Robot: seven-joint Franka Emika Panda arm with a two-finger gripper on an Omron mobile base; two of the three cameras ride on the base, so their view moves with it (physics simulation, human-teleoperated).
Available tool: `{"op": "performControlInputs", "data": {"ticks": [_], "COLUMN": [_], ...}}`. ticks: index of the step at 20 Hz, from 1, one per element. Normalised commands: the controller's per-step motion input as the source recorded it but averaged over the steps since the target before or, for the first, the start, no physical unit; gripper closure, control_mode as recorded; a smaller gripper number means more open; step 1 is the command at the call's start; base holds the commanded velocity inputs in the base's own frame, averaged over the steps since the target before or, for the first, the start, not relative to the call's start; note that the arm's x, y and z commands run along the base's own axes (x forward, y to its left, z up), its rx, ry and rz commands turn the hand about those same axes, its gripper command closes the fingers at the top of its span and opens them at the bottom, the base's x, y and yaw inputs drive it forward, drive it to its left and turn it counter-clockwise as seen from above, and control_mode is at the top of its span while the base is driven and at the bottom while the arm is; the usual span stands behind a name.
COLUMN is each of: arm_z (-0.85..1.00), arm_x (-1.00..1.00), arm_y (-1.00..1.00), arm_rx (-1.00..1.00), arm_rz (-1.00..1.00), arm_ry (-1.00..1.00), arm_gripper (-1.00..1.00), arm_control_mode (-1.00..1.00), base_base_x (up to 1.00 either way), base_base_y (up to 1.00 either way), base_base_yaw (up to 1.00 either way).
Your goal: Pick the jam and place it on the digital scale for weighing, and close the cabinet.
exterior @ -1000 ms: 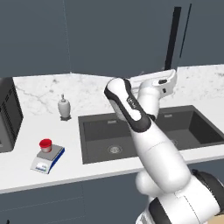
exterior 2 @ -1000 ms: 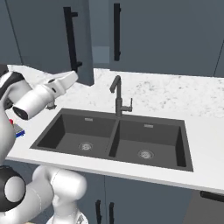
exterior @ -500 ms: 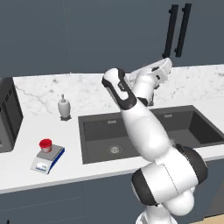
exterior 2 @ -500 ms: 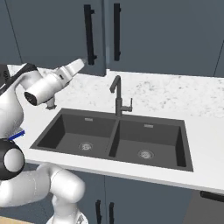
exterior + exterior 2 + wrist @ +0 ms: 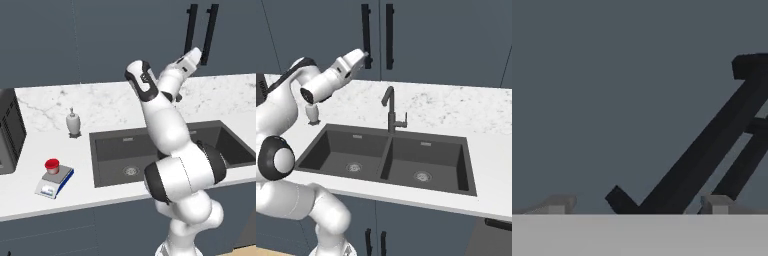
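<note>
- jam (image 5: 51,165) sitting on digital scale (image 5: 54,181), left end of desk (image 5: 30,200)
- claw (image 5: 367,54) spread apart, gripping nothing, pointing at cabinet (image 5: 431,40) door handles (image 5: 697,150)

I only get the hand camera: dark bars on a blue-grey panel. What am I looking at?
Observer: Those bars are the handles of a wall cabinet; the hand is raised right in front of them.
Visitor: Is that cabinet shut?
Observer: From both base cameras its doors look flush and closed.
Visitor: Is the hand carrying anything?
Observer: No, the gripper has its fingers spread, with nothing between them.
Visitor: So where is the jam?
Observer: The jam, with its red lid, sits on the scale on the counter, left of the sink.
</note>
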Motion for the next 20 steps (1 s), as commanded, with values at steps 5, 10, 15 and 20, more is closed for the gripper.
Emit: {"op": "performControlInputs", "data": {"ticks": [5,10,15,20], "arm_z": [0.08,-0.12,-0.55,-0.4], "arm_x": [0.54,0.8,1.0,0.7], "arm_y": [0.13,0.63,0.67,0.27], "arm_rx": [-0.2,-0.06,0.03,0.05], "arm_rz": [-0.52,-0.24,-0.12,-0.01], "arm_ry": [-0.34,-0.43,-0.42,-0.11], "arm_gripper": [-1.0,-1.0,-1.0,-1.0], "arm_control_mode": [-1.0,-1.0,-1.0,-1.0], "base_base_x": [0.0,0.0,0.0,0.0], "base_base_y": [0.0,0.0,0.0,0.0], "base_base_yaw": [0.0,0.0,0.0,0.0]}}
